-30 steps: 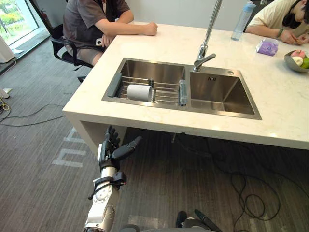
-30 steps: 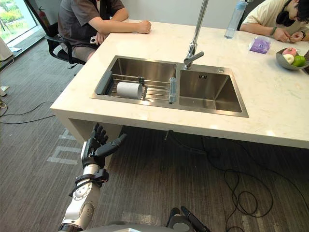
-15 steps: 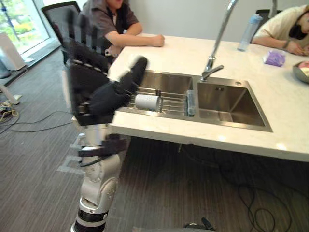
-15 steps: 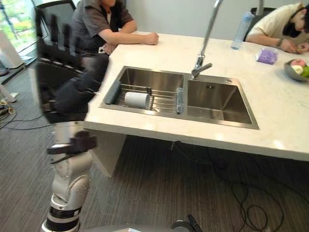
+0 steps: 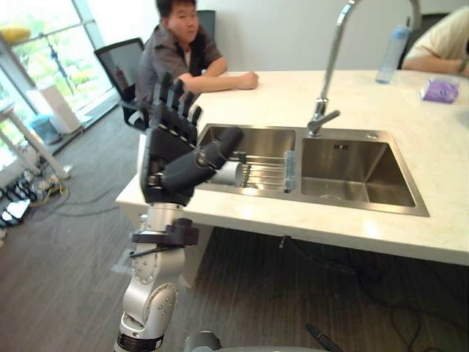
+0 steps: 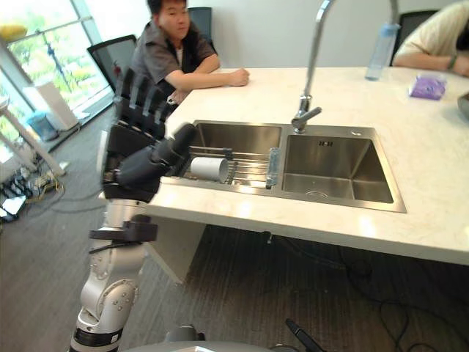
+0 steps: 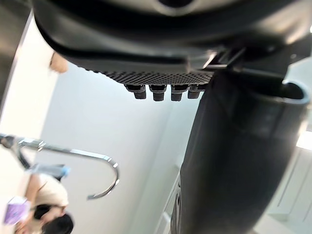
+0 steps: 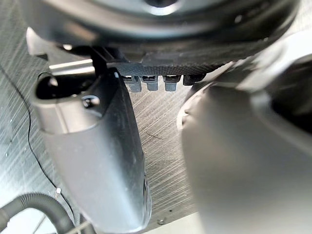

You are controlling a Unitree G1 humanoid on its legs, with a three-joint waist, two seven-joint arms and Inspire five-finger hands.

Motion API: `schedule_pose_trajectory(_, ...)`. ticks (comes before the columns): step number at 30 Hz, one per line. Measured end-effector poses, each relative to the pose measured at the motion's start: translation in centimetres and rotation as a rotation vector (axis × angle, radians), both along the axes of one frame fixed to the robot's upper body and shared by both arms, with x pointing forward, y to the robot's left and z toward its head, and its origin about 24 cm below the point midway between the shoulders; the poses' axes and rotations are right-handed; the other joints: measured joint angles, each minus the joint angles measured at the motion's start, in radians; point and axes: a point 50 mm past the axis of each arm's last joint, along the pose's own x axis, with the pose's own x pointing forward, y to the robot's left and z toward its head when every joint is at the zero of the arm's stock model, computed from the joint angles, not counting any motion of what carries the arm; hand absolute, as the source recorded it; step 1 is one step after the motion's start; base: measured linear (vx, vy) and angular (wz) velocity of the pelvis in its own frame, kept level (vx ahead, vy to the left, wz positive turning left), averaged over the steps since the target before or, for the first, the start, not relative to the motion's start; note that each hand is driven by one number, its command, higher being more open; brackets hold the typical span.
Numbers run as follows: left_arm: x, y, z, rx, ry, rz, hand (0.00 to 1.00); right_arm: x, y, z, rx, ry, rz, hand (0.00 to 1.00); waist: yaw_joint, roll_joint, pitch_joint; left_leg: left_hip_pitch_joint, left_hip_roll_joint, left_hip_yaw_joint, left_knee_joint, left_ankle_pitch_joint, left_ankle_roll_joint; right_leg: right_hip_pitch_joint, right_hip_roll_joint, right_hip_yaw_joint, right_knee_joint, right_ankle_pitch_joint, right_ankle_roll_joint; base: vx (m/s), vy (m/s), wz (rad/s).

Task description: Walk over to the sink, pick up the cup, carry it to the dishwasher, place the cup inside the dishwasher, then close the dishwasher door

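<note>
2 eye views show cup (image 6: 209,169) in sink (image 6: 337,176); left hand (image 5: 165,147) raised, fingers straight, its wrist view catching the faucet (image 7: 73,151).

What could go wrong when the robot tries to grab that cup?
The cup lies on its side on the wire rack, so it might roll away from the open left hand. Reaching in, the hand could also bump the rim of the sink.
</note>
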Motion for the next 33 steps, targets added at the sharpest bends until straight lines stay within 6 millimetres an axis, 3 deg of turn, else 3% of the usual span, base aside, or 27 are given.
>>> schedule_pose_trajectory(2,0.0,0.0,-0.5,0.005,0.022,-0.010,1.00,-0.2,-0.1,0.0,-0.002,0.007,0.002,1.00,0.001,0.004,-0.002,0.028,-0.013,-0.067,-0.168,0.081,-0.008,0.002,0.002,0.044,-0.015,0.002,0.007,0.22,0.125,-0.79)
schedule_pose_trajectory(4,0.3,-0.1,-1.6,0.001,0.073,-0.009,1.00,-1.0,-0.7,0.1,-0.010,0.033,-0.005,1.00,-0.003,0.044,-0.005,0.069,0.011,-0.094,-0.280,0.310,0.005,0.035,0.035,0.092,-0.050,-0.008,0.039,0.35,0.250,-0.79)
schedule_pose_trajectory(5,0.4,0.1,-2.1,0.010,0.091,-0.006,1.00,-1.3,-0.6,0.0,-0.010,0.048,-0.015,1.00,-0.004,0.034,-0.006,0.083,0.001,-0.084,-0.271,0.309,0.001,0.052,0.023,0.100,-0.056,-0.014,0.049,0.32,0.218,-0.39)
schedule_pose_trajectory(7,0.7,0.4,-3.0,0.026,0.130,0.002,1.00,-2.0,-0.1,-0.1,0.000,0.053,-0.061,1.00,-0.001,-0.014,-0.001,0.103,-0.052,-0.039,-0.294,0.293,0.026,0.055,-0.041,0.074,-0.057,-0.022,0.078,0.24,0.138,-0.24)
schedule_pose_trajectory(9,0.7,0.4,-3.2,0.032,0.135,-0.001,1.00,-1.9,-0.1,-0.1,0.000,0.048,-0.098,1.00,0.002,-0.030,0.010,0.106,-0.079,-0.020,-0.300,0.284,0.042,0.050,-0.074,0.071,-0.059,-0.018,0.093,0.17,0.109,-0.17)
schedule_pose_trajectory(13,0.6,-0.1,-3.3,0.056,0.133,-0.015,1.00,-2.4,-0.4,-0.1,0.002,0.041,-0.190,1.00,0.001,-0.029,0.008,0.142,-0.102,0.007,-0.300,0.246,0.059,0.037,-0.109,0.046,0.011,-0.014,0.103,0.11,0.079,-0.18)
schedule_pose_trajectory(16,0.6,-1.3,-3.6,0.143,0.122,-0.031,1.00,-2.9,-1.0,0.1,-0.013,0.028,-0.246,1.00,-0.006,-0.014,-0.008,0.176,-0.106,0.018,-0.313,0.214,0.068,-0.064,-0.140,0.006,0.244,-0.019,0.101,0.06,0.123,-0.15)
schedule_pose_trajectory(19,0.9,-1.1,-4.2,0.219,0.137,-0.002,1.00,-2.9,-0.8,0.0,-0.022,0.013,-0.258,1.00,-0.016,-0.036,-0.009,0.225,-0.137,0.024,-0.339,0.202,0.086,-0.135,-0.209,-0.003,0.432,-0.017,0.097,0.09,0.098,-0.07)
schedule_pose_trajectory(20,1.0,-0.9,-4.7,0.256,0.154,0.021,1.00,-3.1,-0.2,-0.1,-0.001,0.017,-0.261,1.00,-0.021,-0.024,-0.015,0.240,-0.130,0.021,-0.346,0.199,0.093,-0.164,-0.228,-0.015,0.480,-0.049,0.064,0.11,0.024,-0.03)
schedule_pose_trajectory(22,1.2,-0.3,-5.0,0.291,0.172,0.064,1.00,-3.0,0.9,-0.4,0.035,0.012,-0.285,1.00,-0.022,-0.023,-0.015,0.237,-0.104,0.018,-0.344,0.184,0.089,-0.202,-0.212,-0.039,0.434,-0.106,0.062,0.07,-0.042,0.01)
schedule_pose_trajectory(23,1.2,-0.1,-5.1,0.299,0.178,0.077,1.00,-2.9,1.2,-0.4,0.046,0.005,-0.299,1.00,-0.023,-0.022,-0.014,0.234,-0.094,0.016,-0.343,0.181,0.082,-0.216,-0.199,-0.037,0.406,-0.106,0.062,0.08,-0.104,0.08)
schedule_pose_trajectory(24,1.3,0.3,-5.5,0.329,0.187,0.099,1.00,-2.7,1.5,-0.5,0.057,-0.004,-0.306,1.00,-0.023,-0.029,-0.016,0.231,-0.076,0.010,-0.332,0.181,0.056,-0.237,-0.180,-0.036,0.323,-0.088,0.061,0.11,-0.156,0.14)
schedule_pose_trajectory(25,1.4,0.8,-5.5,0.360,0.186,0.120,1.00,-2.7,2.1,-0.6,0.075,-0.001,-0.293,1.00,-0.021,-0.070,-0.012,0.233,-0.086,0.006,-0.315,0.176,0.043,-0.238,-0.183,-0.036,0.230,0.042,0.047,0.13,-0.187,0.19)
schedule_pose_trajectory(26,1.4,1.0,-5.6,0.365,0.188,0.130,1.00,-2.7,2.2,-0.6,0.081,0.002,-0.291,1.00,-0.022,-0.082,-0.006,0.238,-0.088,-0.003,-0.308,0.171,0.034,-0.225,-0.190,-0.039,0.228,0.022,0.102,0.17,-0.301,0.20)
schedule_pose_trajectory(28,1.0,0.6,-6.2,0.321,0.217,0.132,1.00,-3.1,1.6,-0.5,0.074,0.023,-0.287,1.00,-0.007,-0.041,-0.016,0.226,-0.027,-0.012,-0.298,0.159,0.006,-0.192,-0.115,-0.068,0.150,0.028,0.091,0.15,-0.262,0.06)
schedule_pose_trajectory(29,0.9,0.5,-6.1,0.331,0.211,0.131,1.00,-3.2,1.5,-0.5,0.073,0.032,-0.280,1.00,0.000,-0.032,-0.021,0.226,-0.012,-0.009,-0.302,0.157,0.002,-0.188,-0.097,-0.070,0.128,0.033,0.085,0.14,-0.169,-0.12)
schedule_pose_trajectory(31,0.8,0.5,-5.5,0.382,0.167,0.138,1.00,-3.4,1.4,-0.5,0.079,0.049,-0.268,1.00,0.005,-0.022,-0.028,0.233,0.029,0.004,-0.316,0.159,-0.014,-0.148,-0.040,-0.081,0.041,0.067,0.069,0.15,-0.161,-0.13)
schedule_pose_trajectory(33,0.7,0.6,-5.0,0.415,0.137,0.159,1.00,-3.5,1.2,-0.5,0.076,0.055,-0.252,1.00,0.003,-0.022,-0.027,0.233,0.035,0.012,-0.316,0.160,-0.015,-0.130,-0.026,-0.080,0.000,0.084,0.069,0.11,-0.062,-0.09)
